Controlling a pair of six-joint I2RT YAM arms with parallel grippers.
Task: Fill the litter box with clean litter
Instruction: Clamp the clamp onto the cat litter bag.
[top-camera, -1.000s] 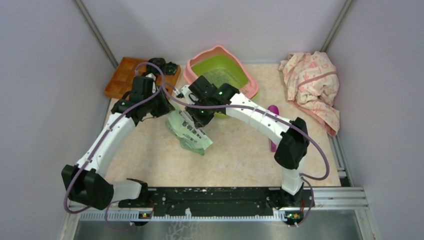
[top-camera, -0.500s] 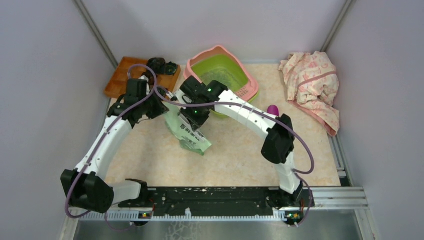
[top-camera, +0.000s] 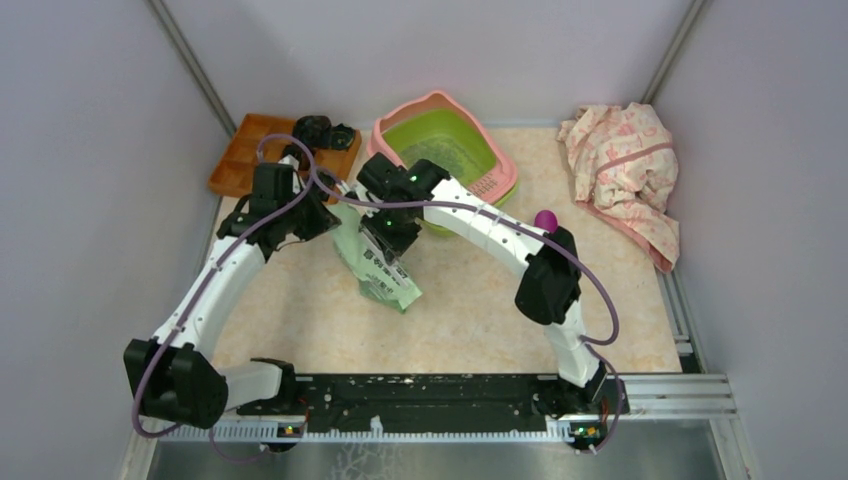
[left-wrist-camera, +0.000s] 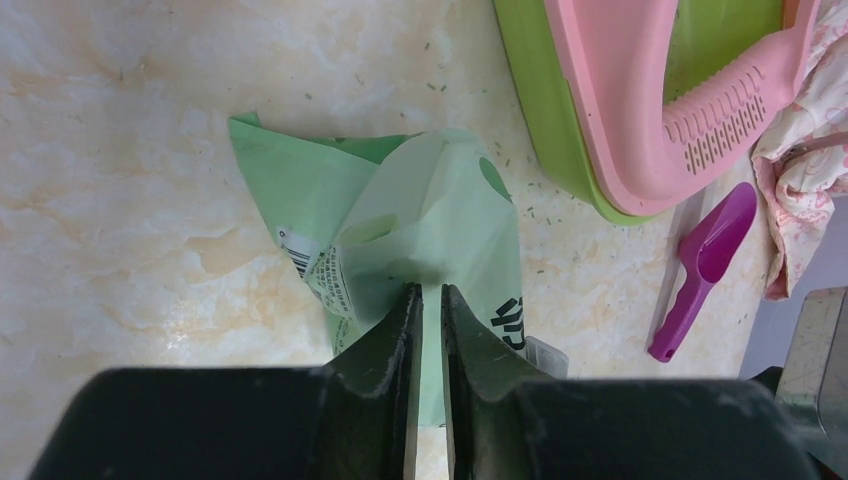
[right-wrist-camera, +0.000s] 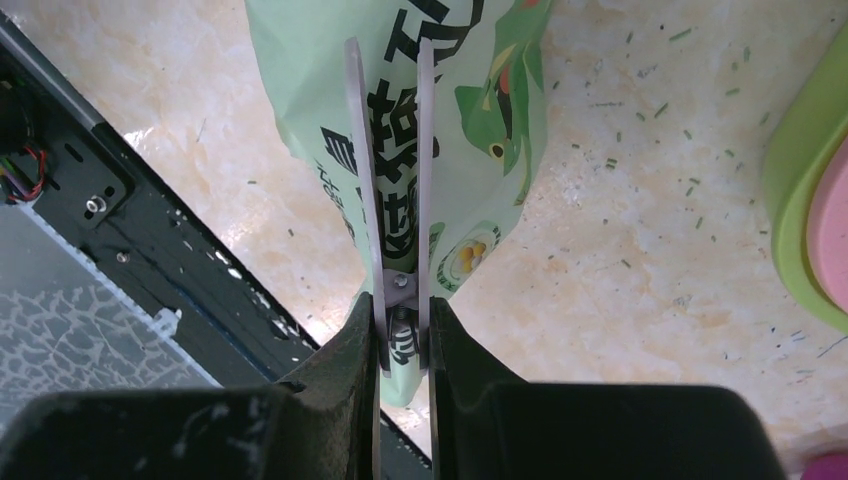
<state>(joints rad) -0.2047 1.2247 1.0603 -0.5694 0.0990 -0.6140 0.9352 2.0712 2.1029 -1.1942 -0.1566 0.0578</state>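
Observation:
The litter box (top-camera: 400, 112), a lime green basin with a pink rim and slotted grate, stands at the back centre; it also shows in the left wrist view (left-wrist-camera: 610, 90). A faint speckled patch of litter (top-camera: 445, 158) lies in the basin, and stray granules (right-wrist-camera: 690, 185) dot the table. A pale green printed bag (top-camera: 385, 275) hangs between both grippers over the table. My left gripper (left-wrist-camera: 431, 290) is shut on the bag's upper part (left-wrist-camera: 440, 230). My right gripper (right-wrist-camera: 400, 305) is shut on a long grey bag clip (right-wrist-camera: 424, 150) that runs along the bag (right-wrist-camera: 470, 110).
A purple scoop (top-camera: 545, 219) lies right of the box, partly behind my right arm. A pink patterned cloth (top-camera: 625, 170) is at the back right. An orange-brown wooden tray (top-camera: 250, 150) with a black object (top-camera: 325, 130) sits at the back left. A black rail (top-camera: 430, 395) edges the table.
My right arm has folded in and swung left, uncovering more of the box's grate. The bag and both grippers have barely moved. My left gripper has closed; my right grip is unchanged.

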